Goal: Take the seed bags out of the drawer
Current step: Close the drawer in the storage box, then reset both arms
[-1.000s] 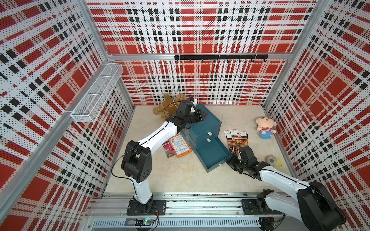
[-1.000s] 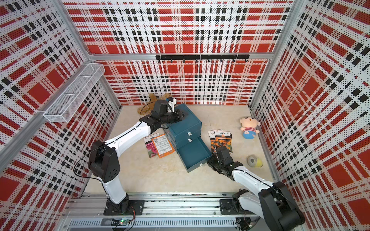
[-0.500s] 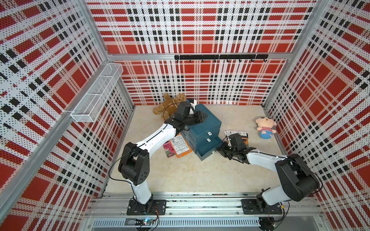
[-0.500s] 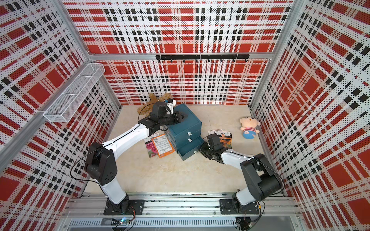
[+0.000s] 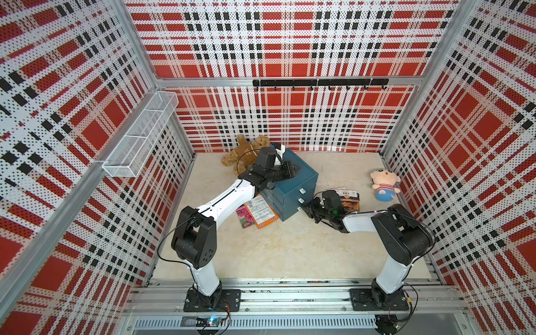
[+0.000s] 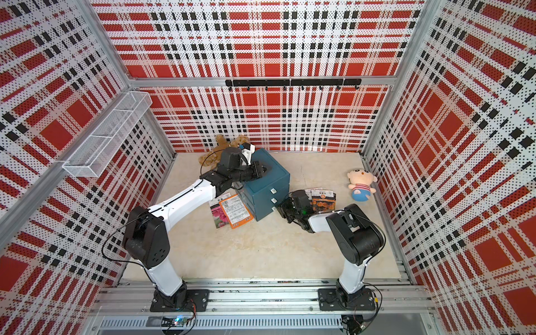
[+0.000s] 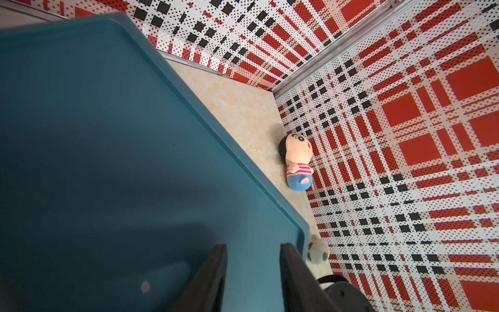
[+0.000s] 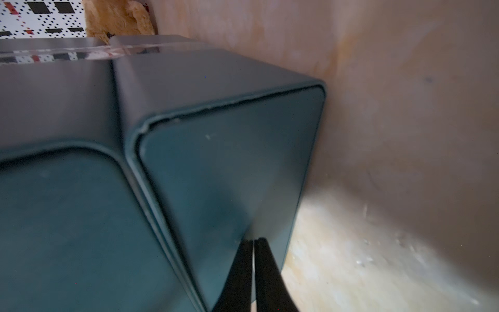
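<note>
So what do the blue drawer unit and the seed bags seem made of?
Drawer unit: likely moulded plastic, possibly painted metal; matte teal, rounded corners, raised top rim. Seed bags: probably coated paper or foil; flat, thin, colour-printed.

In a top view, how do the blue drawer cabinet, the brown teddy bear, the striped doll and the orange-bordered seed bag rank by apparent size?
1. blue drawer cabinet
2. brown teddy bear, though the left arm hides part of it
3. orange-bordered seed bag and striped doll: about alike, not ranked
</note>
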Available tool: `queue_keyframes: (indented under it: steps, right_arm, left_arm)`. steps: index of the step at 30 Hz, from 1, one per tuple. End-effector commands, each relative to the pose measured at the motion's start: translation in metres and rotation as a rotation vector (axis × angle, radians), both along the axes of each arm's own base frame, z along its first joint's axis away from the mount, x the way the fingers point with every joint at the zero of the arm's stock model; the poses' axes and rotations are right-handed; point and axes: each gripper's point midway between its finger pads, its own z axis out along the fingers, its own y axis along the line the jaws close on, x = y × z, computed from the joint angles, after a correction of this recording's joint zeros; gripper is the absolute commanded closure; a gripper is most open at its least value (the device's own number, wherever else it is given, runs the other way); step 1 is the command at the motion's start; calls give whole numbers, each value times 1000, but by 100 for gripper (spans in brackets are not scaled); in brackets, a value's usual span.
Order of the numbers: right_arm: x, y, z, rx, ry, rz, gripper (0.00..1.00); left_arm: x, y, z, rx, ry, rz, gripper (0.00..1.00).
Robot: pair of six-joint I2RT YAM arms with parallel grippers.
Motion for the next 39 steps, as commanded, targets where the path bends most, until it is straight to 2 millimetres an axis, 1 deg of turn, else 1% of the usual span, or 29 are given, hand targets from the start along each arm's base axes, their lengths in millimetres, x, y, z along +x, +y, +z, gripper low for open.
queue_keyframes:
  steps: [1,2,4,7,9,10,12,14,17,19,20,22,23,25,26,27,28,29,30,31,32,33,36,38,39]
  right_arm:
    - [4,5,28,43,-78,-6,88]
    - [-2,1,27,7,-74,5,88]
    - [-14,-10,26,-67,-66,24,88]
    - [-34,-34,30,-203,-73,56,82]
    - [-42,-54,41,-315,-102,73,76]
    - [-45,-66,50,-380,-123,77,71]
    - [-48,-87,73,-495,-184,81,62]
    - [-50,-109,104,-621,-261,79,50]
    - [-51,-133,149,-781,-365,70,42]
    - [-52,-148,178,-880,-430,51,38]
    - [-52,-153,190,-913,-462,40,37]
    - [-51,-168,216,-1004,-532,-3,35]
    - [-52,-173,226,-1039,-566,-25,34]
    - [-53,-195,249,-1078,-612,-176,31]
    - [-55,-207,257,-1074,-622,-278,26]
    - [-58,-222,265,-1046,-625,-414,14]
    - [-64,-238,270,-1034,-628,-536,6]
    - [-68,-246,275,-1036,-646,-595,3]
    - [-71,-249,281,-1081,-701,-592,0]
    - [-71,-246,285,-1137,-764,-554,0]
    - [-72,-244,285,-1183,-809,-515,0]
    - [-71,-243,282,-1235,-838,-485,0]
    - [-65,-248,248,-1370,-807,-410,0]
    - [-63,-252,220,-1420,-775,-371,0]
    - [-64,-255,207,-1429,-771,-376,0]
  left_arm:
    - [-26,11,-81,150,239,-10,61]
    - [-24,11,-76,145,230,-6,61]
    - [-17,13,-61,129,200,8,61]
    - [-6,19,-28,110,141,40,60]
    - [-1,26,-5,108,98,65,58]
    - [0,31,6,111,76,78,57]
    - [0,41,27,128,30,104,55]
    - [-6,53,44,152,-18,130,53]
    - [-19,75,62,180,-79,189,51]
    - [-31,98,76,199,-129,260,50]
    - [-36,109,78,211,-143,295,50]
    - [-49,138,94,232,-198,393,48]
    - [-54,151,96,246,-221,437,47]
    - [-66,178,106,239,-277,518,41]
    - [-71,186,110,232,-303,535,41]
    - [-77,195,111,232,-336,553,30]
    - [-84,206,112,239,-372,589,22]
    - [-90,216,113,243,-409,627,22]
    - [-97,232,113,246,-454,695,25]
    - [-106,250,110,243,-488,781,22]
    - [-114,261,106,237,-518,825,16]
    - [-123,274,96,235,-547,877,9]
    - [-142,302,71,190,-683,979,14]
    - [-144,319,37,210,-680,1040,15]
    - [-142,327,20,268,-672,1056,15]
